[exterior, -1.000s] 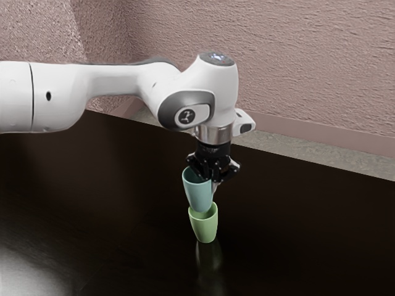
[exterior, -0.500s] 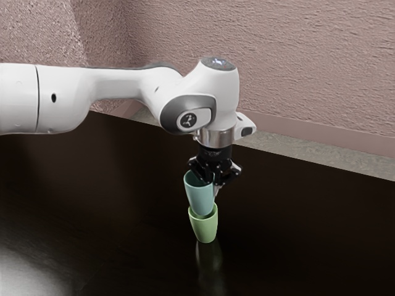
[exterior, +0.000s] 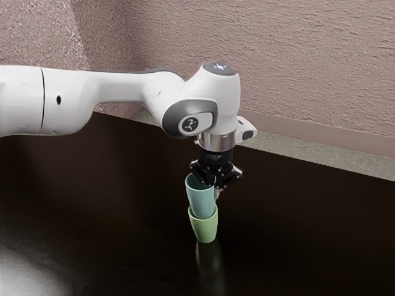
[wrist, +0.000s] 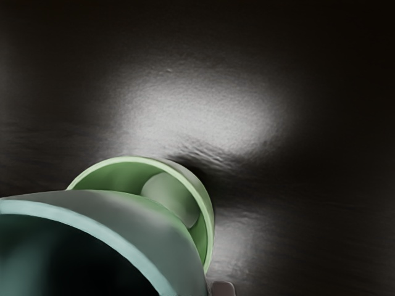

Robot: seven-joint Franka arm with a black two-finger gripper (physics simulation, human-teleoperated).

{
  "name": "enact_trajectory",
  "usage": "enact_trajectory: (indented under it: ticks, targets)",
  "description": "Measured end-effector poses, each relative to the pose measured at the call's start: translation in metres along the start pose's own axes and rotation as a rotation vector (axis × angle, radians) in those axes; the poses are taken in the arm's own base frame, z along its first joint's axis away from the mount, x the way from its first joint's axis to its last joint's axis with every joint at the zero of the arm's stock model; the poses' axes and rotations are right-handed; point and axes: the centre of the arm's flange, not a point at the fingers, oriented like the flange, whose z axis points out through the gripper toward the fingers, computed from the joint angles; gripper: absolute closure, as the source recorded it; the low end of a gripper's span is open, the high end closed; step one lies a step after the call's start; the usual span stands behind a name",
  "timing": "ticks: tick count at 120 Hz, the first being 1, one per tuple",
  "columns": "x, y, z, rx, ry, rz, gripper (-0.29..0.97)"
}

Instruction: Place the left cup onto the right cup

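**Desk:** How many cups do you count?

**Operator:** 2. On my screen, 1 smooth, tapered teal cup (exterior: 200, 196) sits with its base lowered into the mouth of 1 smooth, tapered light green cup (exterior: 203, 227). The green cup stands upright on the glossy, near-black table (exterior: 92, 216). The teal cup leans a little toward the exterior view's left.

**Desk:** And the jaws?

**Operator:** My 1 black two-finger gripper (exterior: 215, 188) pinches the teal cup's rim on the side toward the exterior view's right, 1 finger inside the wall and 1 outside. The white, rounded arm (exterior: 123, 102) reaches in from the exterior view's left.

**Desk:** What does the hand camera give you?

**Operator:** The teal cup (wrist: 92, 240) looms large just under my hand, its thin rim a curved band. Beyond it the green cup (wrist: 185, 179) shows its round open mouth, with part of its pale inner floor in sight. A soft white glare spreads across the table (wrist: 203, 111).

**Desk:** Backdrop?

**Operator:** 1 rough, pinkish stucco wall (exterior: 308, 55).
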Motion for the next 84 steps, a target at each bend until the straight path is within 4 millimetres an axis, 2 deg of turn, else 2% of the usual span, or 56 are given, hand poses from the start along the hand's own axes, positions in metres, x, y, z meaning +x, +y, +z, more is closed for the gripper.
enact_trajectory:
  ticks: [32,84]
  targets:
    - [0.001,-0.001,0.002,0.001,-0.002,-0.008,0.78]
    - [0.006,0.003,0.019,-0.013,-0.017,-0.012,0.78]
